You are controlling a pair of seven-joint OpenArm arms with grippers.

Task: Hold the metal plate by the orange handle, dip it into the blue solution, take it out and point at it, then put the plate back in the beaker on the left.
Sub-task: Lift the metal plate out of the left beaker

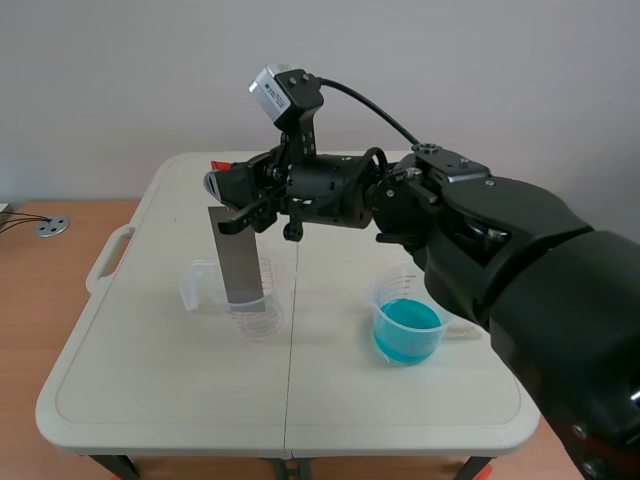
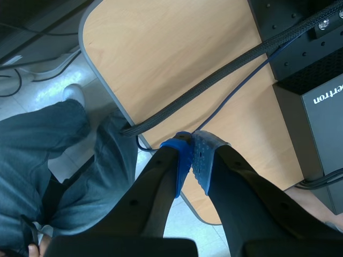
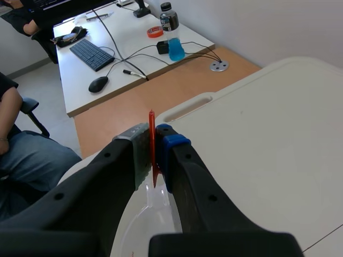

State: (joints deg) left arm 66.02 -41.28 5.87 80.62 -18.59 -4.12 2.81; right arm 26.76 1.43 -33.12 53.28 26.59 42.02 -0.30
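The right jaws cover most of the orange handle (image 3: 151, 123); the metal plate (image 1: 238, 255) below is hidden from the right wrist view.

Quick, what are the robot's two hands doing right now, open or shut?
Left gripper: shut, holding nothing.
Right gripper: shut on the metal plate, by its orange handle.

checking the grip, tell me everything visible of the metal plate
The metal plate is a flat, dull grey strip, hanging nearly upright. The right claw is shut on its thin orange handle at the top. Its lower end sits inside the clear beaker on the left; whether it touches the beaker is unclear.
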